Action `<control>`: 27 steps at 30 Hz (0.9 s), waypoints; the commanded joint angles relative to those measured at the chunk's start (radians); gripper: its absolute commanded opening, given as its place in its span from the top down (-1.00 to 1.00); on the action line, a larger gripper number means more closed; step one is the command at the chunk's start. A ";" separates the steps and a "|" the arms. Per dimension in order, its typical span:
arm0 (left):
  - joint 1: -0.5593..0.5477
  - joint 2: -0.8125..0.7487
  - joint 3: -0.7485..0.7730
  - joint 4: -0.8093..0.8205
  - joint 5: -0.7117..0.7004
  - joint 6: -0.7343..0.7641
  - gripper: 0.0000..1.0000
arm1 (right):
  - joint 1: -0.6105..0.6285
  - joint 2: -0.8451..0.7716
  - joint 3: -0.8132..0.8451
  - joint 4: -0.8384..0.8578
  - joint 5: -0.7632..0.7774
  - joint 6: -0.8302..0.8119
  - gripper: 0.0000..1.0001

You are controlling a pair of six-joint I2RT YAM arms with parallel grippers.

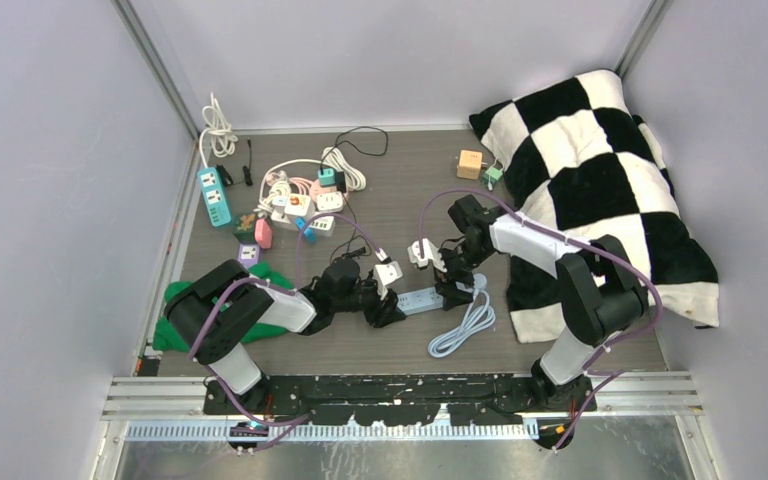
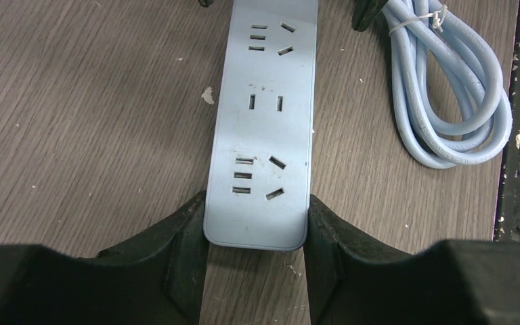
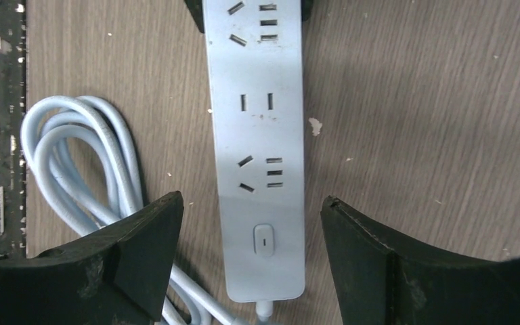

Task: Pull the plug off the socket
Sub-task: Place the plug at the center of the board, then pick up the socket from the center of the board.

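With left pincer (image 2: 257,210), clamping power strip (image 2: 261,122); with right pincer (image 3: 250,210), hovering open above.
Seeing no plug seated; probably releasing next.

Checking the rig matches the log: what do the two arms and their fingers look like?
Both arms are alike: the left arm and right arm have pale grey links between bulky black joints, with a purple cable looped along each. The left fingers and right fingers are matte black, wedge-shaped. No markings visible.
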 commanded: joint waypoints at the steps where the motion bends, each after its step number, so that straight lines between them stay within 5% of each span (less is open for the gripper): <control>1: 0.008 -0.029 0.021 0.023 -0.022 -0.014 0.99 | 0.028 -0.019 -0.006 0.068 0.049 0.043 -0.56; 19: 0.008 -0.035 0.020 0.028 -0.032 -0.014 0.98 | 0.096 -0.014 -0.048 0.121 0.158 0.037 -0.25; 27: 0.008 -0.039 0.018 0.032 -0.038 -0.013 0.97 | 0.102 -0.014 -0.050 0.124 0.161 0.041 0.12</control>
